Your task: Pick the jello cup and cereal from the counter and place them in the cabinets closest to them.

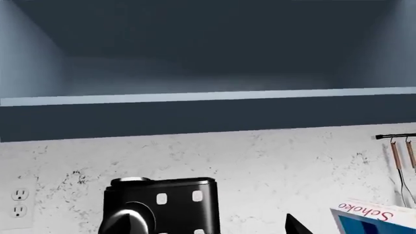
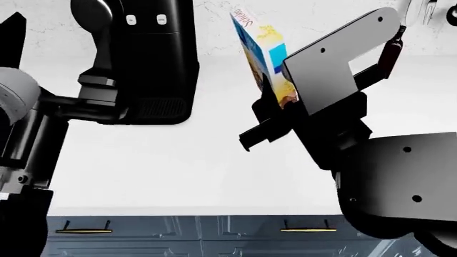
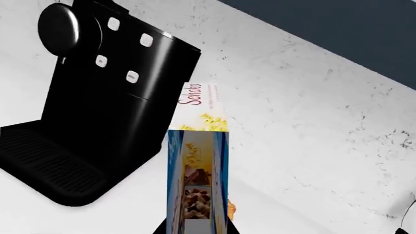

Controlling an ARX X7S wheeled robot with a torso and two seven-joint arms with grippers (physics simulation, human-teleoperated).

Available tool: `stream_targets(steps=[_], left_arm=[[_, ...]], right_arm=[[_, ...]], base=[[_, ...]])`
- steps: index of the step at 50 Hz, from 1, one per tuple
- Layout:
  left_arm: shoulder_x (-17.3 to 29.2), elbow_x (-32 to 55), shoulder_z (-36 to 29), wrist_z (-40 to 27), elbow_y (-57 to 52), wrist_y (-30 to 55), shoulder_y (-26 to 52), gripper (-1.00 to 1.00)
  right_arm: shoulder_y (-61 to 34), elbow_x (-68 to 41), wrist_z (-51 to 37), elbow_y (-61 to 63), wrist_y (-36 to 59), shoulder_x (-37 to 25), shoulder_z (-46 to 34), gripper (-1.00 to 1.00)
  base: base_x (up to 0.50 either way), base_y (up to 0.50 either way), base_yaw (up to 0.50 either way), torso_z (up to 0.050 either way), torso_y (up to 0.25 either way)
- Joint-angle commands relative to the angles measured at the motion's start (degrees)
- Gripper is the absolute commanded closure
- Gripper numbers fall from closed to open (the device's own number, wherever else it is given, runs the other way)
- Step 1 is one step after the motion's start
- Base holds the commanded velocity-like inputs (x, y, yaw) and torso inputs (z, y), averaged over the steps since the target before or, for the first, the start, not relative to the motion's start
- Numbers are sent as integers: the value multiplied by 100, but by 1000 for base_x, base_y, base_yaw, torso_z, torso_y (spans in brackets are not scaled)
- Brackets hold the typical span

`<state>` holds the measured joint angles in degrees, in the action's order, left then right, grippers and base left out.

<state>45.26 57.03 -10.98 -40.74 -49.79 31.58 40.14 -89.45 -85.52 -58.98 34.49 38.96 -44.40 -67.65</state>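
Cereal box (image 2: 263,59), a blue and yellow carton lettered "Schoko", is off the desk (image 2: 179,166) and held in the right tool (image 2: 275,115), which grips it at its lower end; the box stands nearly upright, tilted slightly, just beside the black coffee machine (image 2: 146,59). The right wrist view confirms the hold: the carton's narrow face rises straight out from between the jaws, which are closed onto its sides.

Step in hand, as I judge it: the cereal has been picked and is in the carrying stage, not yet placed. The next move calls for raising the box to the open wall cabinet (image 1: 208,53) above the speckled backsplash (image 1: 260,165), clearing the front lip of its shelf (image 1: 208,96), then setting the box inside upright before releasing. The coffee machine stands close on one side; a sideways swing could strike it.

Right arm pose: the forearm reaches forward and up from the lower right of the head view, wrist bracket angled, tool pointing toward the back wall.

Left arm pose: raised at the left of the head view, its wrist camera looking up into the empty cabinet interior. The left tool itself is barely visible; I cannot tell whether it is open or closed.

Jello cup: not seen in any view. A dark red bottle (image 2: 390,53) stands behind the right arm; hanging utensils (image 1: 403,156) at the wall
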Motion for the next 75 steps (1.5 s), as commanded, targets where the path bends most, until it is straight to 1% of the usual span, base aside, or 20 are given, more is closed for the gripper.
stream_targets(steps=[1,4,11,18,21,26,33,41,51,59,68,75], left_arm=[[162,941,-418,-225,207,1180,1566,-100],[173,1082,-598,-252,280,1552,2042,-100],[261,1651,-749,-364,427,2260,3176,-100],[409,2026,-564,-445,580,2443,3840,-100],[446,2092,-360,-539,666,2327,3951,-100],[599,2283,83,-701,637,2017,3830,-100],[918,2481,715,-795,392,1577,3222,-100],[1140,2564,1061,-823,369,1416,2996,-100],[1518,2957,1782,-968,271,1127,2709,-100],[1678,3182,2302,-972,71,955,2400,-100],[1694,3127,2540,-918,46,939,2113,-100],[1687,3084,2696,-887,50,930,1936,-100]], right_arm=[[-1157,-765,-322,289,957,-125,103,100],[-1392,-945,-364,234,1084,-125,148,100],[-1818,-1162,-390,55,1379,-100,179,100],[-2262,-1420,-458,0,1440,-186,412,100],[-2416,-1474,-487,12,1425,-221,521,100],[-2570,-1536,-552,168,1322,-332,721,100],[-2574,-1710,-705,571,1101,-619,953,100],[-2726,-2095,-948,905,923,-986,1207,100],[-2825,-2147,-997,1227,630,-1504,1631,100],[-2438,-1748,-809,1433,291,-1909,1831,100],[-1944,-1476,-655,1688,-112,-2228,1914,100],[-1246,-1217,-561,2103,-803,-2730,1969,100]], base=[[0,0,0,0,0],[0,0,0,0,0],[0,0,0,0,0],[0,0,0,0,0],[0,0,0,0,0],[0,0,0,0,2],[0,0,0,0,0],[0,0,0,0,0],[0,0,0,0,0],[0,0,0,0,0],[0,0,0,0,0],[0,0,0,0,0]])
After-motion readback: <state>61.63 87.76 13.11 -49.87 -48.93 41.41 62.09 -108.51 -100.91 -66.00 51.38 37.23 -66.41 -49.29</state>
